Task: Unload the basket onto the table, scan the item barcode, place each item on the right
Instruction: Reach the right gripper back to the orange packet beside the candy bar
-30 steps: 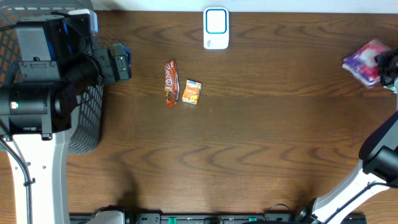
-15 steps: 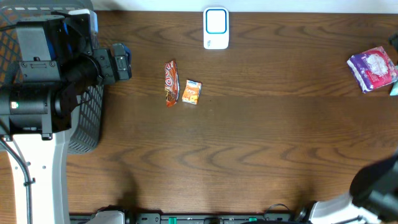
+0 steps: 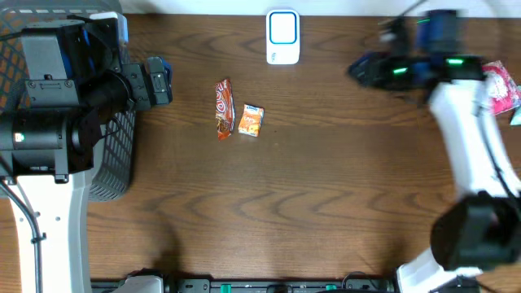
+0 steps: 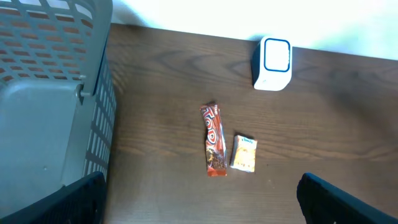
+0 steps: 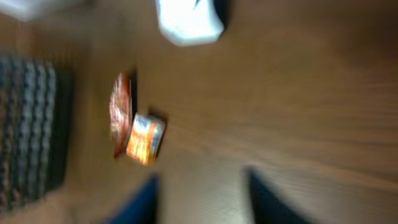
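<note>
A white barcode scanner (image 3: 282, 37) stands at the table's back edge, also seen in the left wrist view (image 4: 273, 55). A red snack bar (image 3: 223, 108) and a small orange packet (image 3: 251, 120) lie side by side left of the middle. My right gripper (image 3: 358, 69) hovers right of the scanner, pointing left. In the blurred right wrist view the right gripper (image 5: 202, 202) shows its fingers apart with bare table between them, and the orange packet (image 5: 144, 138) lies ahead. My left gripper (image 4: 199, 205) is wide open and empty, above the basket's side.
A grey mesh basket (image 3: 114, 155) stands at the left edge under the left arm. A purple packet (image 3: 503, 85) lies at the far right edge, partly behind the right arm (image 3: 464, 130).
The right arm has swung from the right edge in over the back of the table, towards the scanner. The purple packet stays at the right edge. The left arm has not moved.
</note>
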